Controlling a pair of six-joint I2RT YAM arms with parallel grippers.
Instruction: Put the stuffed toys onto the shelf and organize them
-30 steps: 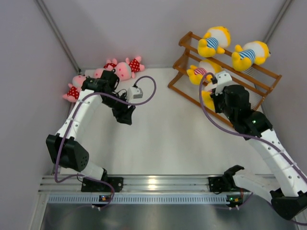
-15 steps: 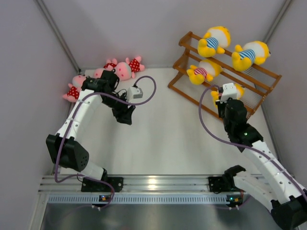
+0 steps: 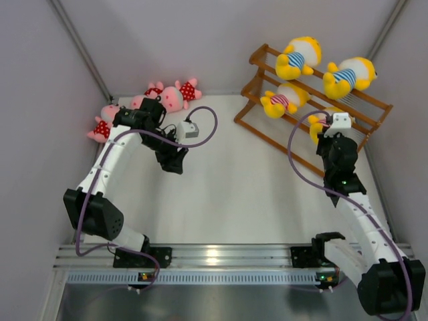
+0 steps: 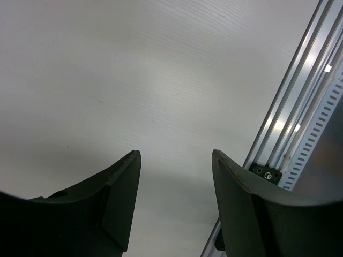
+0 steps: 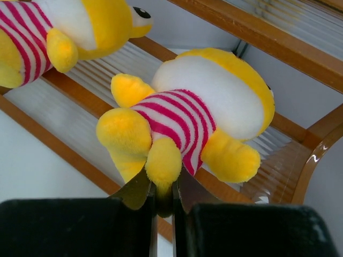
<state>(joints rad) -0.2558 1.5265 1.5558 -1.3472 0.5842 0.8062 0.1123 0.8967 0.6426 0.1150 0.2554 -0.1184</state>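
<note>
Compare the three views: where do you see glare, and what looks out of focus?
Top external: a bright glare spot on the metal rail at the near edge; light otherwise soft. Left wrist: the dark fingers are soft-edged, small glints on the rail. Right wrist: the pink-striped toy is sharp, the gripper below it dark and blurred; a sheen on the shelf.

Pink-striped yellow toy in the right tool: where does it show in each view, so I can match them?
Top external: pink-striped yellow toy is right of centre, over the shelf, mostly hidden by the right arm.
Left wrist: not in it.
Right wrist: centre of the picture, one foot pinched in the right tool.
Shared landmark: the other pink-striped toy.
</note>
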